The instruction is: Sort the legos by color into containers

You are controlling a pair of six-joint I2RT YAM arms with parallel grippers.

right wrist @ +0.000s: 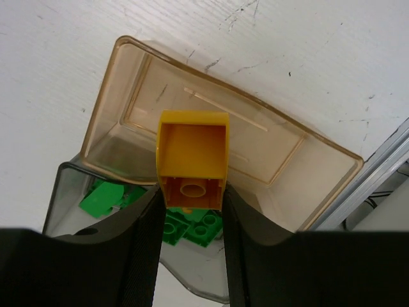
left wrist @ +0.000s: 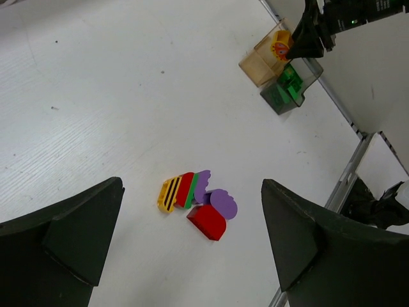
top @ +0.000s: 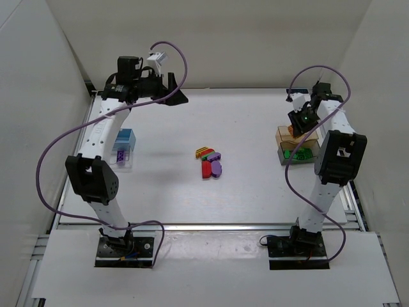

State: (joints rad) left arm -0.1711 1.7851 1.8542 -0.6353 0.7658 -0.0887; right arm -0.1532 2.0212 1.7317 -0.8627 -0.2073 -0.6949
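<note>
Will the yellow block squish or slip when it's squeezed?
Probably no squishing: the yellow block looks square and unbent between the fingers. It looks hollow, so it's likely light. Its smooth plastic might slip a little.

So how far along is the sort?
Done: green legos in the dark box, one purple lego in the clear box. In hand: right end effector holds a yellow lego over the amber box. To do: the centre pile.

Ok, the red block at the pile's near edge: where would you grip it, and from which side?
Likely from straight above, pinching the red block across its flat faces. The purple piece crowds one side, so a sideways approach looks blocked.
</note>
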